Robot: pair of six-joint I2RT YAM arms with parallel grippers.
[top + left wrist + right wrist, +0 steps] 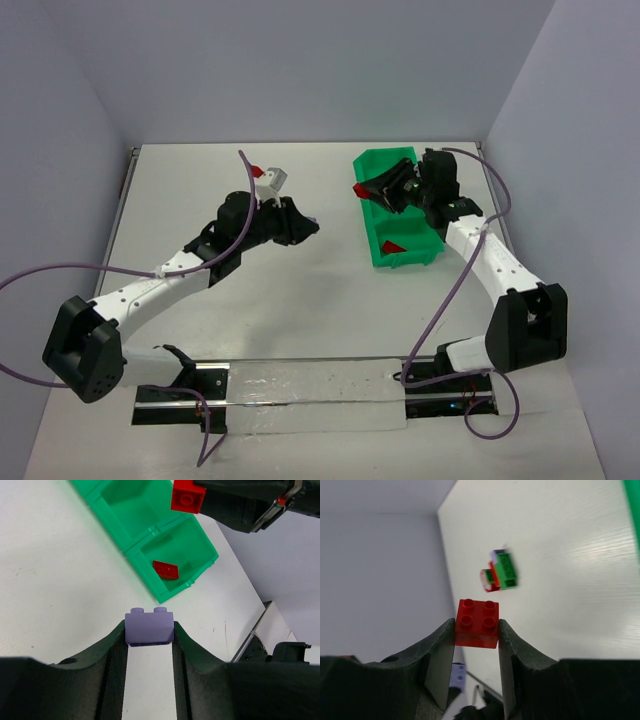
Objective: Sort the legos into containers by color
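My left gripper (149, 628) is shut on a purple brick (149, 626) and holds it above the table, left of the green tray (150, 582). In the top view the left gripper (311, 226) sits mid-table. My right gripper (476, 626) is shut on a red brick (477, 622). In the top view the right gripper (364, 190) holds the red brick (358, 189) at the left wall of the tray (405, 261). Another red brick (393, 246) lies in the tray's near compartment; it also shows in the left wrist view (165, 570).
A cluster of joined bricks (268, 178), green, red and purple in the right wrist view (499, 571), lies on the table at the back, left of the tray. Walls close the table on the left, back and right.
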